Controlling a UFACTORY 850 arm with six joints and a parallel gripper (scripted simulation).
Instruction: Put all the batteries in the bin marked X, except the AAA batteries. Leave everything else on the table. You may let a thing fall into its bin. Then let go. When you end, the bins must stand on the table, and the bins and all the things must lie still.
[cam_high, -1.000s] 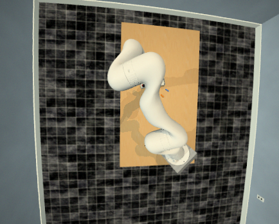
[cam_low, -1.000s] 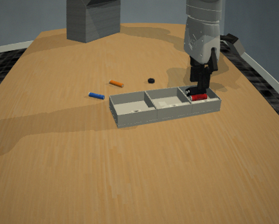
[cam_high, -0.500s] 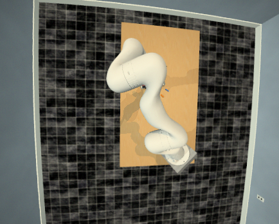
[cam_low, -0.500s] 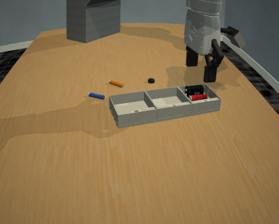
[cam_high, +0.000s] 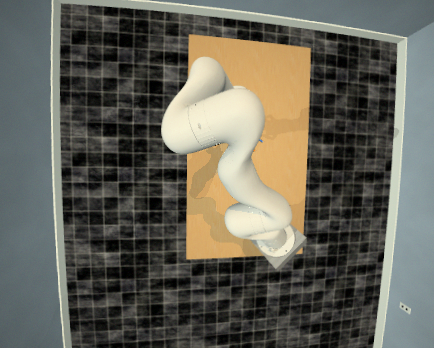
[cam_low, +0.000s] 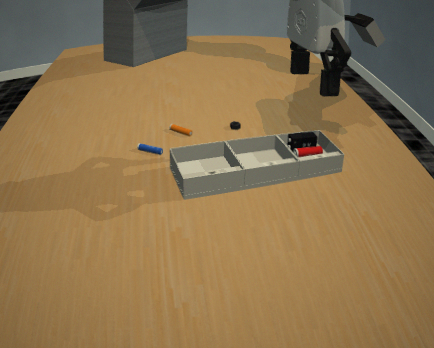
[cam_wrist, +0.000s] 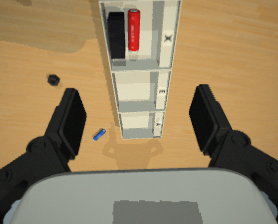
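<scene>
The bin marked X (cam_low: 321, 166) (cam_wrist: 167, 59) is the end compartment of a row of three. In it lie a black 9V battery (cam_low: 302, 140) (cam_wrist: 116, 36) and a red battery (cam_low: 309, 151) (cam_wrist: 133, 31), side by side. A blue battery (cam_low: 150, 149) (cam_wrist: 99, 134) lies on the table beyond the row's other end. An orange battery (cam_low: 180, 130) lies near it, behind the row. The labels of these two are not readable. My gripper (cam_low: 315, 73) (cam_wrist: 137, 100) is open and empty, raised above the X bin.
The other two compartments (cam_low: 215, 186) (cam_wrist: 118, 94) of the row are empty. A small black ring-like thing (cam_low: 235, 125) (cam_wrist: 53, 80) lies on the table behind the middle compartment. A large grey block (cam_low: 160, 40) stands at the back left in the exterior view. The arm hides part of the table in the top view.
</scene>
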